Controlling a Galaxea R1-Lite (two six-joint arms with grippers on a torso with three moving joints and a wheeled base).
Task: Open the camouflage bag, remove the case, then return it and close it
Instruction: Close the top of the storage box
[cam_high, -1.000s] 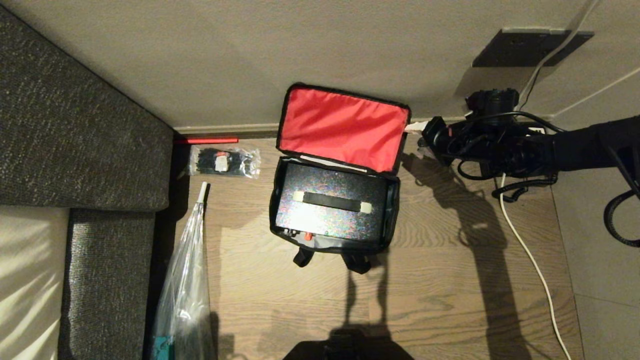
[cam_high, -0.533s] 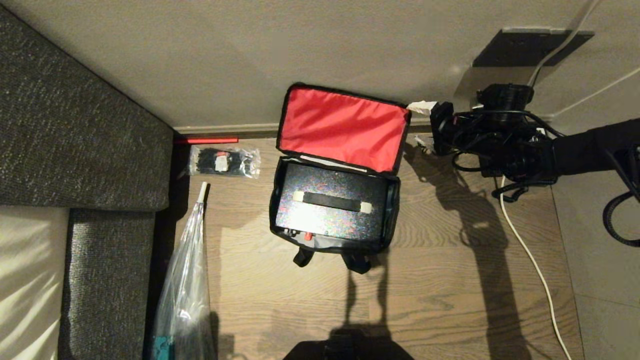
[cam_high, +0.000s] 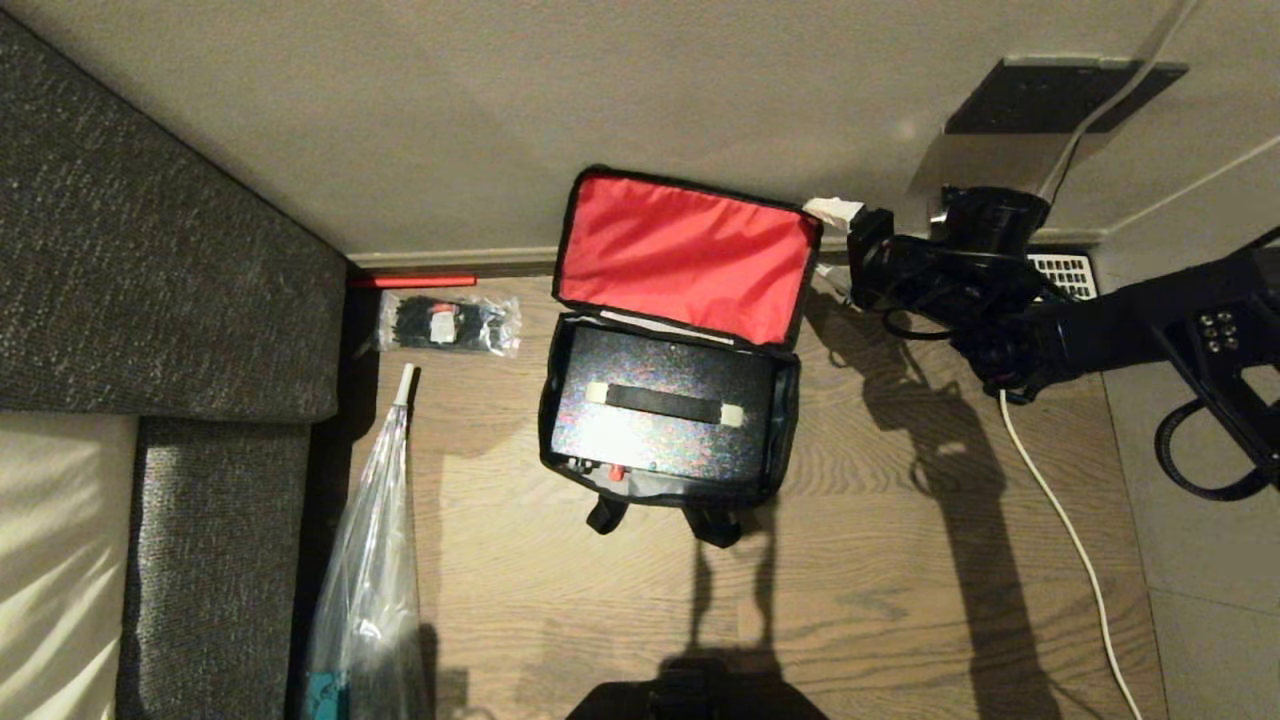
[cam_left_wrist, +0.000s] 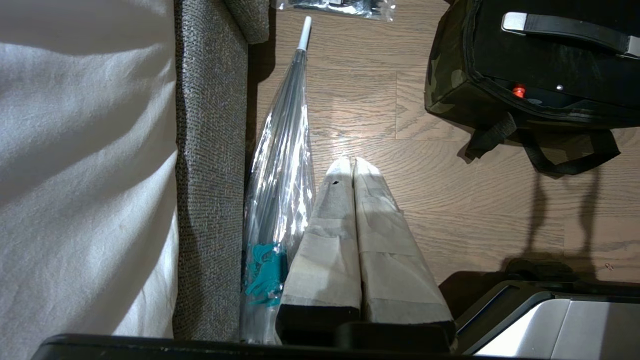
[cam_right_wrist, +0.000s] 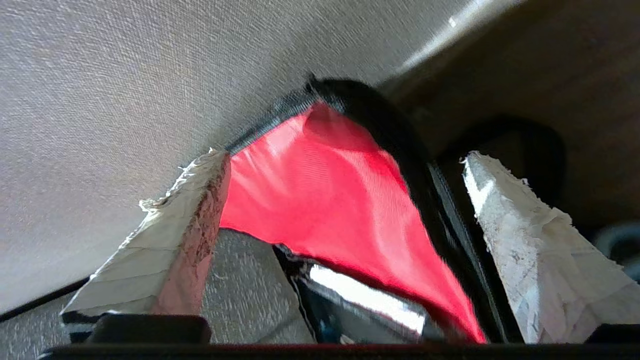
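Camouflage bag (cam_high: 668, 455) (red lining); black case (cam_high: 660, 415)

Right gripper (cam_right_wrist: 345, 190) spread wide; left gripper (cam_left_wrist: 352, 167) parked, fingers together.

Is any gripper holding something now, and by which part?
Nothing is held. The right gripper is open beside the camouflage bag's lid corner; the left gripper is shut, empty.

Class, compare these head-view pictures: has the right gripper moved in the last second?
Yes. The right gripper has risen toward the wall, from the red lid's right edge to its top corner.
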